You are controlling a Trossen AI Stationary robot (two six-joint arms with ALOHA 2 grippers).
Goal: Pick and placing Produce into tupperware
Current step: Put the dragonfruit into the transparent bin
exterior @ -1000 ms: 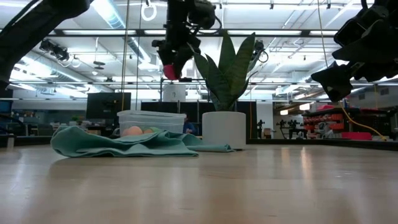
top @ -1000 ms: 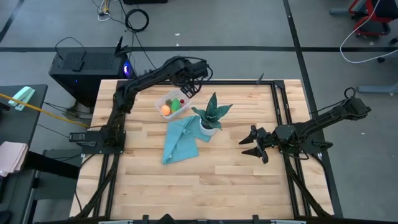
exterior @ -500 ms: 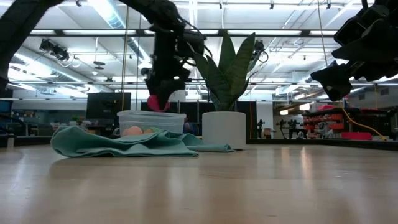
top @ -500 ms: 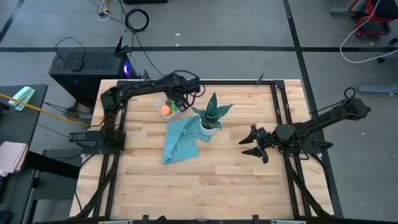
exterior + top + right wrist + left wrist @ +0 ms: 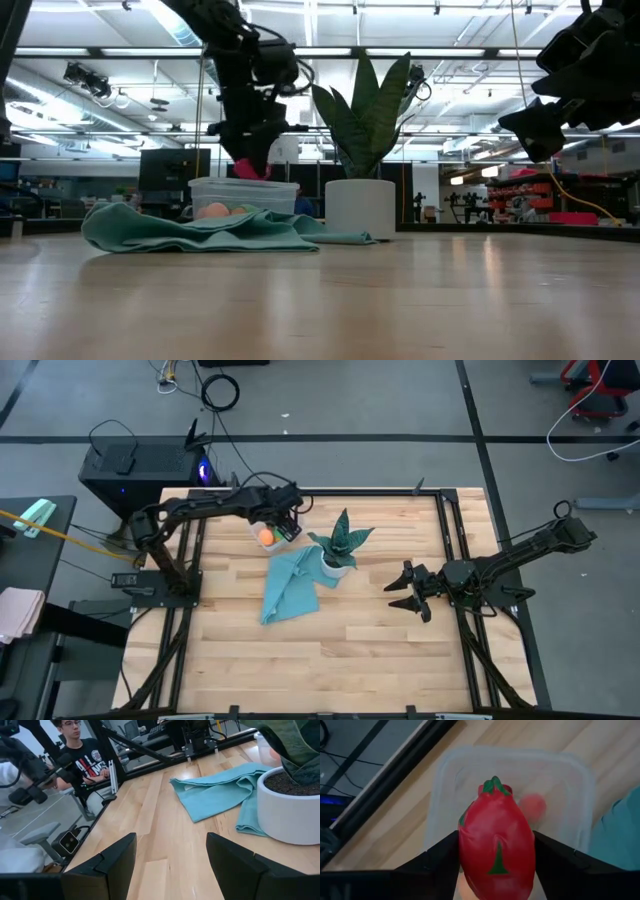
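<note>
Robotics lab/workshop: wood bench (image 5: 330, 650) on metal frame, PC tower (image 5: 135, 465) w/ cables on concrete floor, strip-lit open ceiling.

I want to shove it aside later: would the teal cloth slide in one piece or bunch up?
The crumpled teal cloth already lies in soft folds, so it would probably bunch. One edge touches the white plant pot, which may snag it.

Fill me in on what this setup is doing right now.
The robot is packing toy produce into a clear tupperware at the back of the table. The left hand grips a large red fruit and holds it directly above the container, not yet released. An orange piece and a small pinkish one already lie inside. The right hand waits open, empty, on the table's right side, past the potted plant and the teal cloth.
</note>
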